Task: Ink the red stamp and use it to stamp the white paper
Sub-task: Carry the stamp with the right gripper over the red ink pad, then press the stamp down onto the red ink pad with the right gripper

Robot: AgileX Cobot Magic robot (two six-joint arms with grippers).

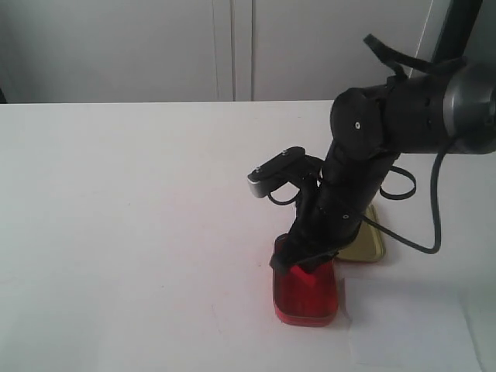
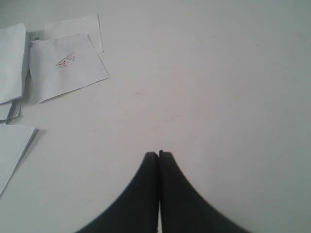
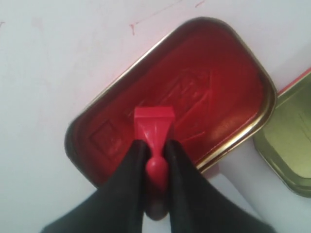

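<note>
Clamped in the closed right claw [image 3: 154,148], the small red plastic stamp [image 3: 154,120] is apparently being inked; the thin white rectangular paper [image 1: 407,329] is not yet stamped.

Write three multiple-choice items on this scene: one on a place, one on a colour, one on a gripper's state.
1. Where is the red stamp?
A. over the red ink pad
B. on a sheet of paper
C. lying on the bare table

2. What colour is the second tin, beside the ink pad?
A. blue
B. gold
C. black

3. How is the left gripper?
A. wide open
B. shut on the stamp
C. shut, holding nothing

Answers: 1 A, the right gripper holds it above the pad's red surface; 2 B, its rim and inside look dull gold; 3 C, its tips meet with nothing between them.
</note>
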